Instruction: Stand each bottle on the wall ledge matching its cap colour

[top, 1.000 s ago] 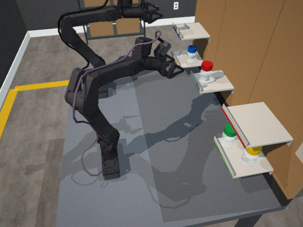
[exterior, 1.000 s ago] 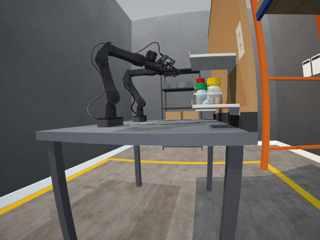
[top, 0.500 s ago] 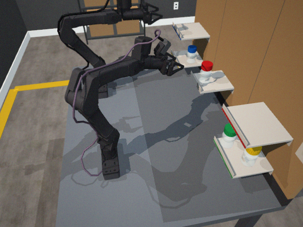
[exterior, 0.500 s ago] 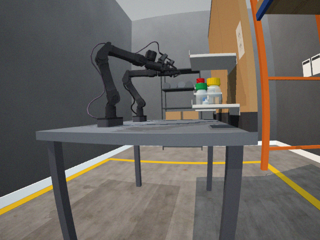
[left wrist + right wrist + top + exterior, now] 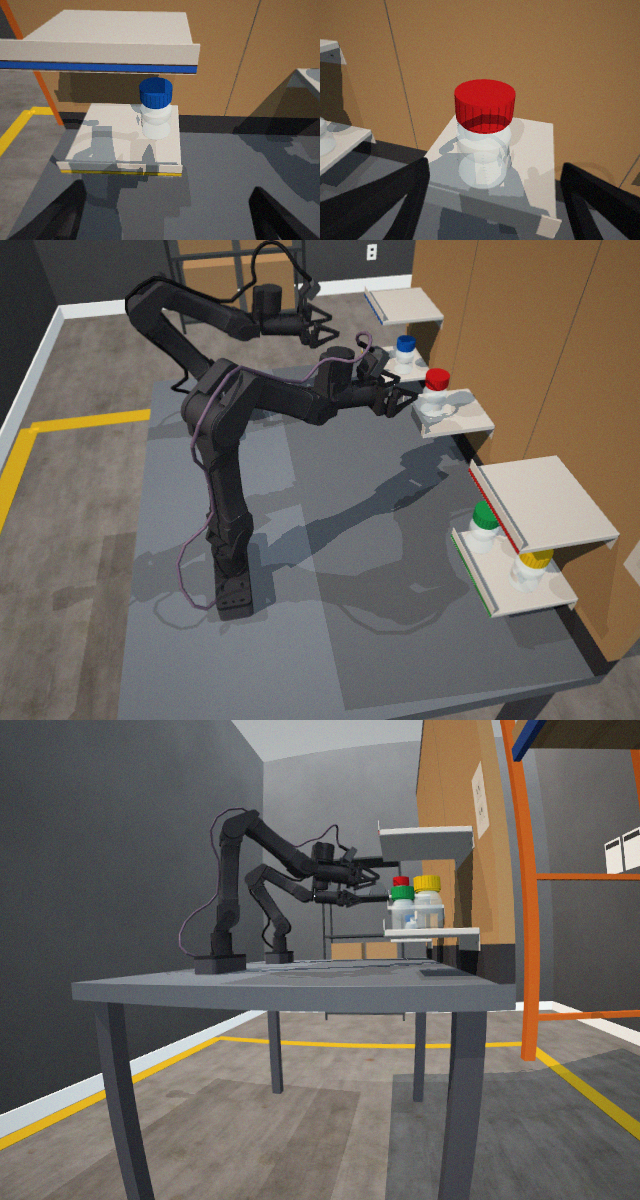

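Right gripper (image 5: 407, 387) (image 5: 376, 875) (image 5: 495, 162) here, fingers spread with nothing between them, and it's near the middle ledge (image 5: 467, 420) (image 5: 391, 907) (image 5: 312, 82) (image 5: 535, 155), on the side away from the wall. Ahead of those fingertips, the red bottle (image 5: 435, 392) (image 5: 400, 881) (image 5: 484, 130) stands upright on that middle ledge, close to its front lip. I can't make out a strip colour there.

Left gripper (image 5: 334, 325) (image 5: 387, 898) (image 5: 166, 186) now: wide apart, nothing in it, over beyond the middle ledge in the top view. Out in front of it, next along from the middle ledge, there's the yellow ledge (image 5: 416, 375) (image 5: 80, 150) (image 5: 350, 142), and the blue bottle (image 5: 405, 353) (image 5: 156, 107) is the one standing on it. The blue ledge (image 5: 405, 304) (image 5: 115, 27) sits higher, beyond the middle ledge.

Other side of the middle ledge, nearer the top camera, and it's the green ledge (image 5: 496, 570) (image 5: 434, 931) carrying two: green bottle (image 5: 483, 526) (image 5: 402, 906), matched, and yellow bottle (image 5: 531, 570) (image 5: 428, 900), mismatched. Above both hangs the red ledge (image 5: 542, 503) (image 5: 426, 830).
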Available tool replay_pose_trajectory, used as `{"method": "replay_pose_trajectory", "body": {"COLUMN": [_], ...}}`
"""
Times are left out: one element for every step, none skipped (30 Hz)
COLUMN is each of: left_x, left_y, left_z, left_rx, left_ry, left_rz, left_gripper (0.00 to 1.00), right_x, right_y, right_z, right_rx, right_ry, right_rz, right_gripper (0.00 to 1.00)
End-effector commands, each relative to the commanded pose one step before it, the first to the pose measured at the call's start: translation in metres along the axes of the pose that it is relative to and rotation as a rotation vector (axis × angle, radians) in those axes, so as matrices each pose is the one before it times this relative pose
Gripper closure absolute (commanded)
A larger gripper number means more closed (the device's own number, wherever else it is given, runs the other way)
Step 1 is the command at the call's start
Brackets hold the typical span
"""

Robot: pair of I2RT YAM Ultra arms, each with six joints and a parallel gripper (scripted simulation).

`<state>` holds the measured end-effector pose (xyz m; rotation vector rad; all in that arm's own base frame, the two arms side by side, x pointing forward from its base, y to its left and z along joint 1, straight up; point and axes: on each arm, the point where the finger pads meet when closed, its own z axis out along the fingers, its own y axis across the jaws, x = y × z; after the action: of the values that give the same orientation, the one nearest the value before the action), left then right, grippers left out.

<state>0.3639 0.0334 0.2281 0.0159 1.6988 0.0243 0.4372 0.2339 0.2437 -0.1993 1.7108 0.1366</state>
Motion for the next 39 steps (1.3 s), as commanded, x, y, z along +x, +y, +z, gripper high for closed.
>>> {"method": "replay_pose_trajectory", "body": {"left_x": [-0.02069,0.00608,0.0056,0.00539,0.00519,0.00648,0.00433,0.00304,0.00256,0.00223,0.0061,0.00083,0.0,0.0,-0.00225,-0.00037,0.0,0.0,0.0,0.0,0.0,0.0,0.0,-0.00577,0.0,0.0,0.0,0.0,0.0,0.0,0.0,0.0,0.0,0.0,0.0,0.0,0.0,0.0,0.0], "left_y": [0.00409,-0.00026,-0.00021,0.00211,0.00262,-0.00188,-0.00035,-0.00227,-0.00118,-0.00061,-0.00261,-0.00031,0.0,0.0,0.00017,0.00003,0.0,0.0,0.0,0.0,0.0,0.0,0.0,0.0025,0.0,0.0,0.0,0.0,0.0,0.0,0.0,0.0,0.0,0.0,0.0,0.0,0.0,0.0,0.0], "left_z": [0.00201,-0.00012,-0.00005,-0.00006,-0.00005,0.00016,0.00001,0.00012,0.00004,0.0,-0.00007,0.0,0.0,0.0,0.00055,0.00009,0.0,0.0,0.0,0.0,0.0,0.0,0.0,-0.0006,0.0,0.0,0.0,0.0,0.0,0.0,0.0,0.0,0.0,0.0,0.0,0.0,0.0,0.0,0.0], "left_rx": [-0.00633,0.00022,0.00008,-0.01286,-0.01651,-0.00075,-0.00228,0.00442,0.00226,0.00139,0.01224,0.00135,0.0,0.0,-0.0002,-0.00003,0.0,0.0,0.0,0.0,0.0,0.0,0.0,-0.00689,0.0,0.0,0.0,0.0,0.0,0.0,0.0,0.0,0.0,0.0,0.0,0.0,0.0,0.0,0.0], "left_ry": [-0.12413,0.00576,0.00587,0.00711,0.00836,0.00999,0.00712,0.00549,0.00523,0.00521,0.02051,0.00266,0.0,0.0,-0.00475,-0.00078,0.0,0.0,0.0,0.0,0.0,0.0,0.0,-0.01469,0.0,0.0,0.0,0.0,0.0,0.0,0.0,0.0,0.0,0.0,0.0,0.0,0.0,0.0,0.0], "left_rz": [0.02554,-0.00094,-0.00101,-0.00229,-0.00523,-0.0023,-0.00235,-0.00119,-0.00088,-0.00065,-0.00218,-0.00006,0.0,0.0,0.00062,0.0001,0.0,0.0,0.0,0.0,0.0,0.0,0.0,0.00364,0.0,0.0,0.0,0.0,0.0,0.0,0.0,0.0,0.0,0.0,0.0,0.0,0.0,0.0,0.0], "left_gripper": [0.0,0.0,0.0,0.0,0.0,0.0,0.0,0.0,0.0,0.0,0.0,0.0,0.0,0.0,0.0,0.0,0.0,0.0,0.0,0.0,0.0,0.0,0.0,0.0,0.0,0.0,0.0,0.0,0.0,0.0,0.0,0.0,0.0,0.0,0.0,0.0,0.0,0.0,0.0], "right_x": [-0.03837,-0.00044,0.00457,0.00425,0.00391,0.00569,0.00404,0.00303,0.00259,0.00231,0.00626,0.00093,0.0,-0.00484,0.0,0.0,0.0,0.0,0.0,0.0,0.0,0.0,0.00504,0.0,0.0,-0.00658,-0.00766,-0.00003,-0.0031,-0.00305,-0.00303,-0.00303,-0.00303,0.0,0.0,0.00389,-0.00031,0.00139,0.00344], "right_y": [0.00471,0.00045,-0.00007,-0.00007,-0.00008,-0.00016,-0.00014,-0.00014,-0.00016,-0.00019,-0.00033,-0.00166,0.00041,0.00054,0.0001,0.0,0.0,0.0,0.0,0.0,0.0,0.0,0.00125,0.0,0.0,-0.00146,-0.00077,0.00137,0.00029,0.00028,0.00028,0.00028,0.00028,0.0,0.0,0.00053,0.00001,0.00013,0.0003], "right_z": [0.00567,0.00544,0.00386,0.00352,0.00315,0.00429,0.00291,0.00201,0.00152,0.00113,0.00111,0.00019,-0.0001,-0.00129,-0.00003,0.0,0.0,0.0,0.0,0.0,0.0,0.0,-0.00192,0.0,0.0,0.00269,0.00049,0.00167,0.00152,0.0015,0.00149,0.00149,0.00149,0.0,0.0,0.00283,0.00143,0.00182,0.00236], "right_rx": [-0.0406,-0.00073,-0.00053,-0.00037,-0.0002,-0.00003,0.00026,0.00048,0.00069,0.00091,0.00164,0.00929,-0.00079,-0.00178,-0.0002,0.0,0.0,0.0,0.0,0.0,0.0,0.0,-0.00343,0.0,0.0,0.00409,0.00125,-0.00769,0.0,0.0,0.0,0.0,0.0,0.0,0.0,0.0,0.0,0.0,0.0], "right_ry": [-0.18015,-0.01291,-0.00164,-0.00105,-0.0005,0.00052,0.00129,0.00192,0.00268,0.0035,0.01891,0.00272,0.0,-0.0088,0.0,0.0,0.0,0.0,0.0,0.0,0.0,0.0,0.01057,0.0,0.0,-0.01061,-0.00886,0.01216,-0.00005,-0.00005,-0.00005,-0.00005,-0.00004,0.0,0.0,0.0088,-0.00003,0.00264,0.00614], "right_rz": [0.03902,0.00194,-0.00205,-0.00191,-0.00177,-0.00263,-0.00192,-0.00153,-0.00143,-0.0014,-0.00652,-0.00072,0.00001,0.00328,0.00021,0.00196,0.0,0.0,0.00099,0.00002,0.0,0.0,0.0003,0.0,0.0,0.00382,0.0032,-0.00446,0.0,0.0,0.0,0.0,0.0,0.0,0.0,-0.00313,0.0,-0.00094,-0.00215], "right_gripper": [0.19,0.19,0.19,0.19,0.19,0.19,0.19,0.19,0.19,0.19,0.19,0.19,0.19,0.19,0.19,0.19,0.19,0.19,0.19,0.19,0.19,0.19,0.19,0.19,0.19,0.19,0.19,0.19,0.19,0.19,0.19,0.19,0.19,0.19,0.19,0.19,0.19,0.19,0.19]}}
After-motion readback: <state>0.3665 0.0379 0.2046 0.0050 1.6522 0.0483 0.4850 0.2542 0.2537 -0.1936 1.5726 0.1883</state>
